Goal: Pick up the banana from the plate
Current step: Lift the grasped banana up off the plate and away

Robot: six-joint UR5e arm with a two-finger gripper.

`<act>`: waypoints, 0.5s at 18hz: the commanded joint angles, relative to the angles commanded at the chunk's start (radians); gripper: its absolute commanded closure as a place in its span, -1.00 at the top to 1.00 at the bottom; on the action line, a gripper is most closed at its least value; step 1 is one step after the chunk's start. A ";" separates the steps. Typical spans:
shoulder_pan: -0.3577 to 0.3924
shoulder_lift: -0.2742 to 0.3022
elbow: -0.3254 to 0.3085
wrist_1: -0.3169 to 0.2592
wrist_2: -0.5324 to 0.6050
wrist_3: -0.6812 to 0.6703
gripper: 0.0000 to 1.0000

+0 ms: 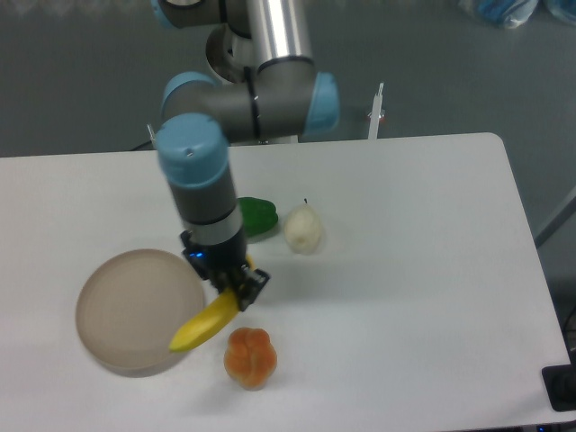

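- Camera view from above the table (405,270): you are looking at a white tabletop, with the UR5e arm (202,180) reaching down from the upper middle.
- Your gripper (232,286) is keeping its two dark fingers closed on the banana (205,323), pinching it near the upper end.
- You are holding the bright yellow banana tilted, its upper end in the jaws and its lower tip pointing down and to the left.
- That lower tip is overlapping the right rim of the plate (135,310) in this view; whether it is touching the rim or hanging above it cannot be told.
- You are seeing the round beige-tan plate lying at the left of the table, with nothing lying inside its shallow well.
- You are finding a lumpy orange fruit (249,356) just beside the plate's lower right edge, close under the banana but apart from it.
- You are seeing a green pepper (259,217) partly hidden behind the wrist of the arm, near the middle of the table.
- You are seeing a pale pear (302,229) lying just to the right of the pepper, its thin stem pointing up in the frame.
- You are seeing grey floor beyond the far edge of the table, and the arm's pale base column (274,36) rising there.
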 joint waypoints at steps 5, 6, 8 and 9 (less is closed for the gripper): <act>0.039 0.006 0.032 -0.009 -0.002 0.054 -0.61; 0.040 0.005 0.037 -0.006 -0.002 0.054 -0.61; 0.045 0.005 0.037 -0.005 0.000 0.053 -0.61; 0.048 0.005 0.034 -0.003 -0.002 0.054 -0.61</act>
